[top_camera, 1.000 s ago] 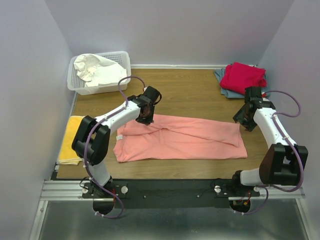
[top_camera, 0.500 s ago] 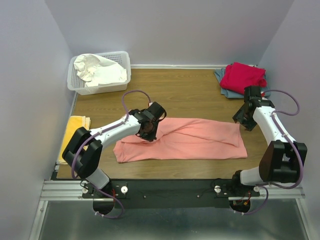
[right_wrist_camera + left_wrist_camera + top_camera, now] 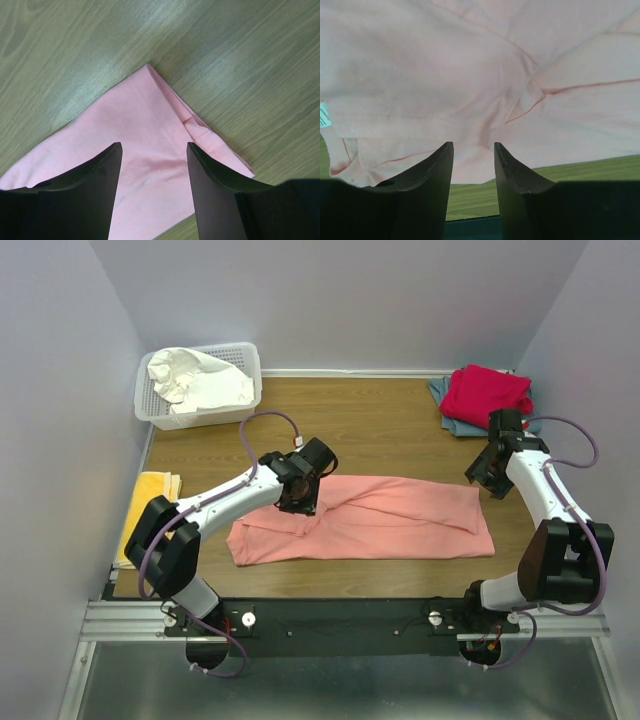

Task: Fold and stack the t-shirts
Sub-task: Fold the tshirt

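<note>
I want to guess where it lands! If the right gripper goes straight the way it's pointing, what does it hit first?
Probably the pink t-shirt. Its corner lies straight ahead of the right gripper, flat on the wooden table. How far off is hard to tell.

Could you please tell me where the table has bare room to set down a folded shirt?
The widest bare wood lies beyond the salmon-pink shirt, between the basket and the red shirt. A thin strip runs along the near edge. The left edge is crowded by a yellow cloth.
</note>
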Motion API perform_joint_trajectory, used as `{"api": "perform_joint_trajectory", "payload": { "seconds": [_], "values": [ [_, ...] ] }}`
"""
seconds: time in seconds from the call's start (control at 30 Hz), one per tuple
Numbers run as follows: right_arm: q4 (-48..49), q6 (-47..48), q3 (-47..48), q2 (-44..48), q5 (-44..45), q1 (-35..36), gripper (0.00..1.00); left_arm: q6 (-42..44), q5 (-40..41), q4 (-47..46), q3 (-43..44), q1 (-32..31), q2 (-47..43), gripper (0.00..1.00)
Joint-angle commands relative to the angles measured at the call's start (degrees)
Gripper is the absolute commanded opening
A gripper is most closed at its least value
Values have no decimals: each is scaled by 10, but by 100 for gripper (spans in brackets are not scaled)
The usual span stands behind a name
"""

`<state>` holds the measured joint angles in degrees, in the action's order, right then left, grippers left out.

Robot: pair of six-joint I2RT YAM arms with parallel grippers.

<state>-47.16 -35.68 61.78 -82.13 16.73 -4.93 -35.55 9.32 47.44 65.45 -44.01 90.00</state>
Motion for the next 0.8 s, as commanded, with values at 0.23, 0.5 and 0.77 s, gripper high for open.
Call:
{"api": "perform_joint_trajectory", "payload": {
  "seconds": [0.23,0.5,0.77],
  "values": [
    [19,46,-35,-7,-85,12,63,-55,40,-25,-12,67,32,47],
    [19,38,-61,7,-131,38,63,-65,16,-48,-30,133,62,47],
    [23,29,-109,-5,-128,42,63,-69,10,-47,-29,160,108,46]
  ]
}}
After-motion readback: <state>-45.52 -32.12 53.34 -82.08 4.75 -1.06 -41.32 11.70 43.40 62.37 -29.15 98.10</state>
